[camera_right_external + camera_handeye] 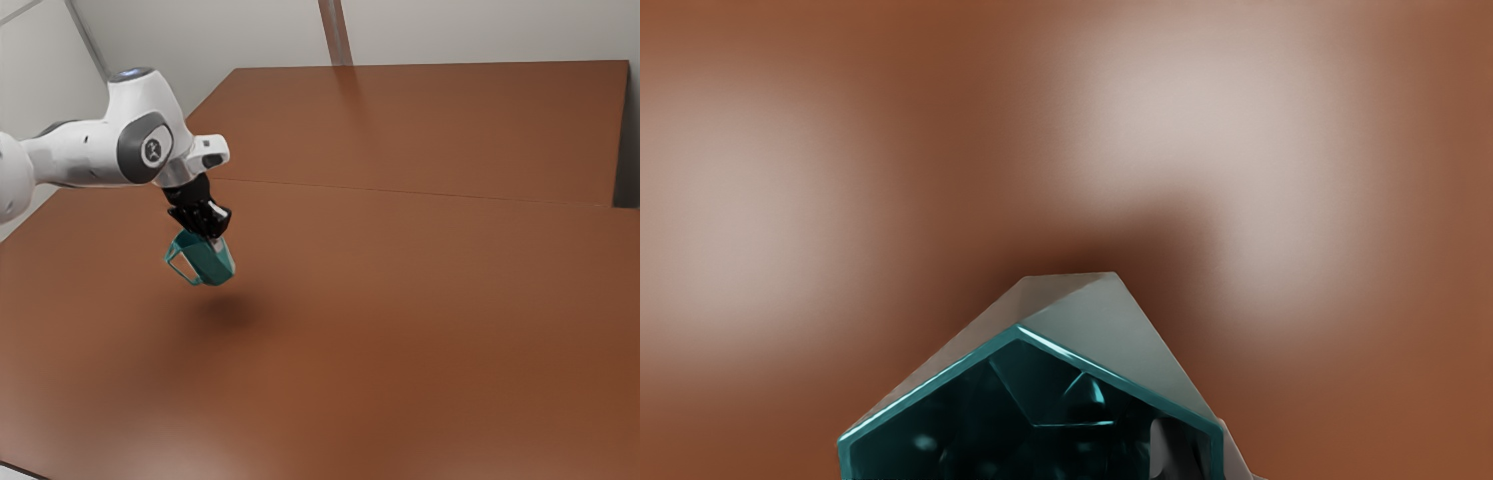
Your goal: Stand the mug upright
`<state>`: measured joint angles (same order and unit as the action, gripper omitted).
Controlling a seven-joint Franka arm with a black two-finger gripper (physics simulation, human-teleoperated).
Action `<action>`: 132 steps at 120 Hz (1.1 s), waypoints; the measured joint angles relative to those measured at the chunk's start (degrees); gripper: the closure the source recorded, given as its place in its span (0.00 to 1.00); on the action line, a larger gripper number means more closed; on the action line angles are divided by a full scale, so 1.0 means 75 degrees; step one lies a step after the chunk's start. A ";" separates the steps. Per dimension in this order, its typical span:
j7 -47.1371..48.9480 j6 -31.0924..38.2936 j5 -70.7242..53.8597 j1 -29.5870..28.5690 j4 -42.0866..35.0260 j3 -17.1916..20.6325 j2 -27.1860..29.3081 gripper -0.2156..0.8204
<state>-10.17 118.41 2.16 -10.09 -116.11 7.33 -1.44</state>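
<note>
Pale grey walls in the bg, w/ 1 brown strip running down to the far edge of a big reddish-brown tabletop. 1 thin seam crosses the tabletop, and there's 1 soft dark shadow on it under the mug. Wrist view also has 2 big whitish glare patches on the wood, fwiw.

Count is 1 arm, white w/ dark grey bits, coming in from the exterior view's left. 1 round logo on its joint, too small to read tbh.

Just 1 mug, teal w/ faceted sides and 1 angular handle on the exterior view's left side of it. It's up in the air above the tabletop, tipped over at an angle, base toward the exterior view's right. Mouth faces the wrist cam, so you can see the dark teal inside, paler grey outside.

Fingers are clamped on the mug's wall by the rim, 1 of them inside the mug afaict.
</note>
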 joint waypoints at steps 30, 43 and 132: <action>0.0999 0.0775 -0.0081 0.0433 -0.0425 0.0228 -0.0130 0.95; 0.1329 0.0930 -0.0062 0.0181 -0.0431 0.0230 -0.0361 0.95; 0.2668 0.1238 -0.0069 -0.0214 -0.0359 0.0324 -0.0837 0.62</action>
<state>9.84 127.70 1.64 -11.69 -118.80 9.75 -7.72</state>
